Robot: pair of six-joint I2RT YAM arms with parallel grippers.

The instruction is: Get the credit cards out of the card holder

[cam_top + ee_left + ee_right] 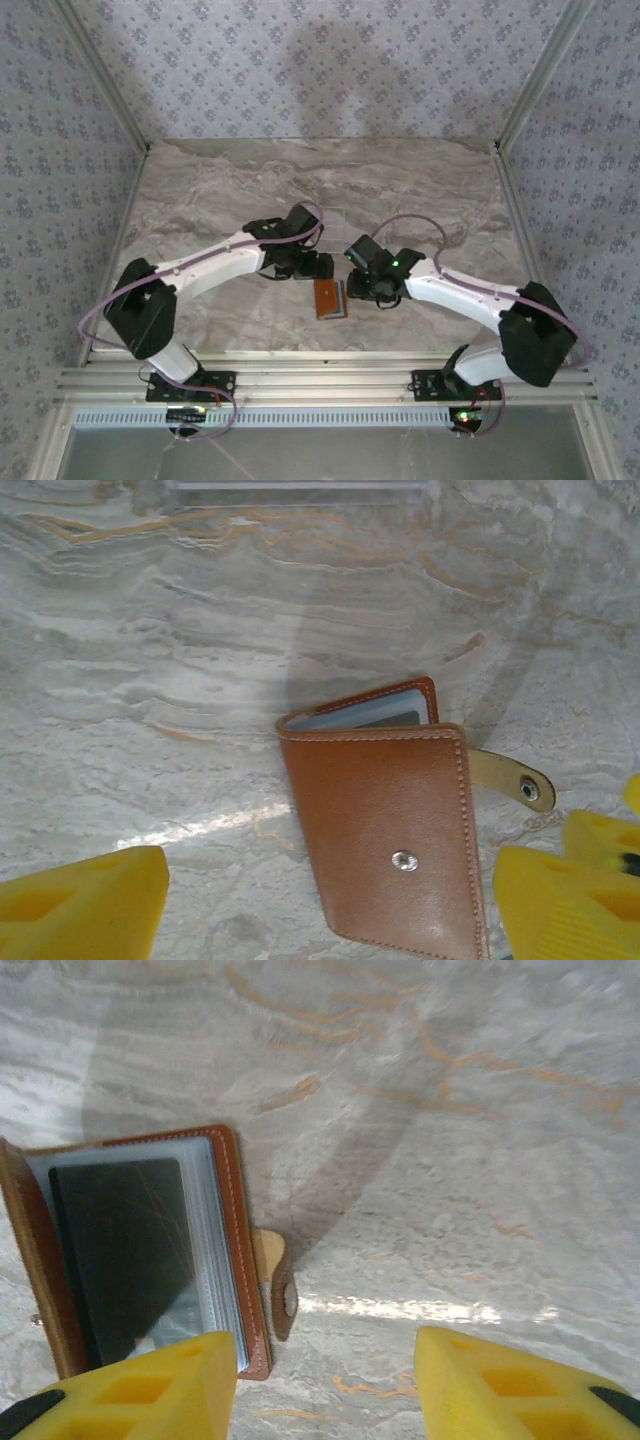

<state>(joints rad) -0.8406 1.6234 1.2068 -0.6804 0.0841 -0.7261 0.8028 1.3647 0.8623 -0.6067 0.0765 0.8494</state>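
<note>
Left end effector (330,872) and right end effector (322,1345) both stand open, holding nothing. The card holder (385,830) lies half-open on the tabletop (150,680) between them, with a dark card (125,1250) inside. I'd pin one cover, then pinch the card's exposed edge.

card holder (329,298) on table (300,190) | toward near edge | dark card (120,1250) inside
</note>
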